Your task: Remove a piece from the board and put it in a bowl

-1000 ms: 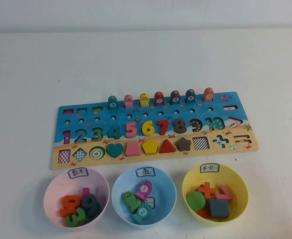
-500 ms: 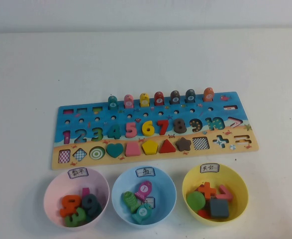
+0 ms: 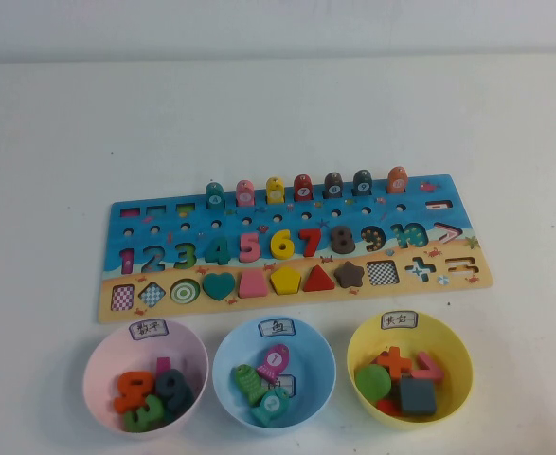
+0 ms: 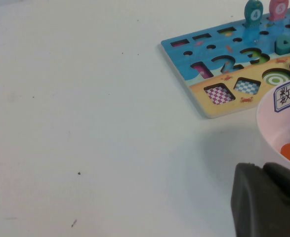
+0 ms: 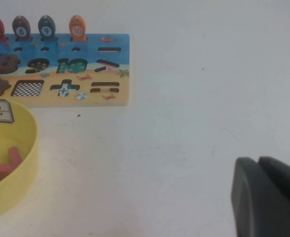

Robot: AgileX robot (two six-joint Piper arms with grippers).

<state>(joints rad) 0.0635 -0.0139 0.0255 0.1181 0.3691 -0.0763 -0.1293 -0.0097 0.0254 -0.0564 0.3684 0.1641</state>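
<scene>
Piece: orange fish peg (image 3: 397,179) upright in the board (image 3: 296,248), rightmost of the back row.
Bowl: light blue bowl (image 3: 274,372) between pink and yellow bowls.
My right hand (image 5: 268,197): closed, empty, over bare tabletop (image 5: 184,123).
My left hand (image 4: 266,200): beside pink bowl (image 4: 283,123); cannot tell.

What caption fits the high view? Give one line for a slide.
Orange fish peg still on the board, blue bowl waiting below; only the right gripper out of frame.

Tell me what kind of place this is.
Probably a robot sorting test bench, not a home: a bare white table, the board of fish pegs, labelled bowls including the blue bowl, and both tools, left and right, parked beside it.
</scene>
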